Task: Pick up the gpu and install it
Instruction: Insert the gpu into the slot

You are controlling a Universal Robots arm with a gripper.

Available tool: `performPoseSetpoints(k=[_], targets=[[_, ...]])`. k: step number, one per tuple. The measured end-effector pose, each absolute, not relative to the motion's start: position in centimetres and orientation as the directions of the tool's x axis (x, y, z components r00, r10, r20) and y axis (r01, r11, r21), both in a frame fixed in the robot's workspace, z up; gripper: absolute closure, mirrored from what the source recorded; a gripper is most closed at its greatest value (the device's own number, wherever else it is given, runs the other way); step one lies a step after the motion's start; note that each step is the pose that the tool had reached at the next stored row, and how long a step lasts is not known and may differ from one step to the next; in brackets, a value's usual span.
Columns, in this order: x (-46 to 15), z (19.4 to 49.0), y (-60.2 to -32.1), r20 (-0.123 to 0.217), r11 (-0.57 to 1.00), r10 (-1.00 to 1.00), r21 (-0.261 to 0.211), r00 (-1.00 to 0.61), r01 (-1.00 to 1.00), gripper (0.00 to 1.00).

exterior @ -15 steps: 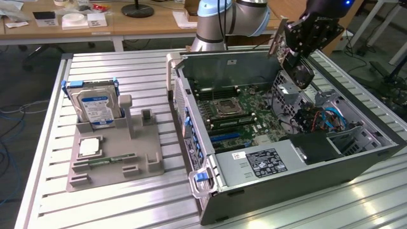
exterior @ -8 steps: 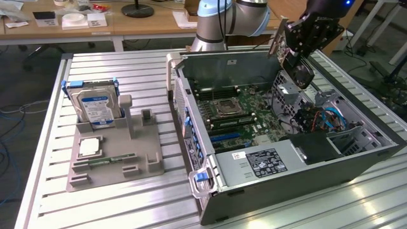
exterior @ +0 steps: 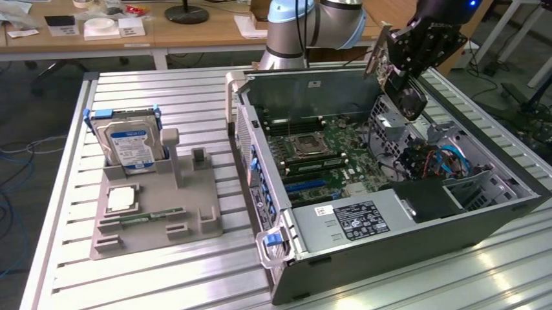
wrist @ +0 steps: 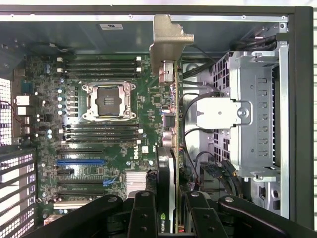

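Observation:
My gripper [exterior: 404, 72] hangs over the far right of the open computer case [exterior: 388, 258], shut on the gpu [exterior: 407, 98]. The gpu is a black card with a round fan on its face, held upright above the case interior. In the wrist view the gpu [wrist: 171, 129] runs edge-on away from the gripper [wrist: 168, 215], and its silvery end bracket [wrist: 168, 37] reaches the case's back wall. Black fingers [wrist: 142, 213] press on both of its sides. Beneath it lies the green motherboard [wrist: 99, 124] with a blue slot [wrist: 80, 161]; the card is off to one side of that slot.
A metal drive cage [wrist: 252, 114] and loose cables [wrist: 198, 148] lie close beside the held card. At the exterior view's left, a grey fixture [exterior: 155, 206] carries a blue-labelled hard drive [exterior: 129, 145], a processor [exterior: 121, 199] and a memory stick [exterior: 155, 216].

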State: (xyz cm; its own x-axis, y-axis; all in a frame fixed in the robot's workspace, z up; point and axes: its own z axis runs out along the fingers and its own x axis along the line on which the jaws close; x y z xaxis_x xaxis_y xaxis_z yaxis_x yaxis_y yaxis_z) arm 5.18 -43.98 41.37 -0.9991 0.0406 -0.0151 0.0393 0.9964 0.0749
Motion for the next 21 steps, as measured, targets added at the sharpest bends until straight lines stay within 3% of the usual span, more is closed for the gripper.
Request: performPoseSetpoints(k=[21], targets=[[5.18,41.38,-43.98,-0.015,0.997,-0.010,0.075,-1.000,-0.011,0.73]])
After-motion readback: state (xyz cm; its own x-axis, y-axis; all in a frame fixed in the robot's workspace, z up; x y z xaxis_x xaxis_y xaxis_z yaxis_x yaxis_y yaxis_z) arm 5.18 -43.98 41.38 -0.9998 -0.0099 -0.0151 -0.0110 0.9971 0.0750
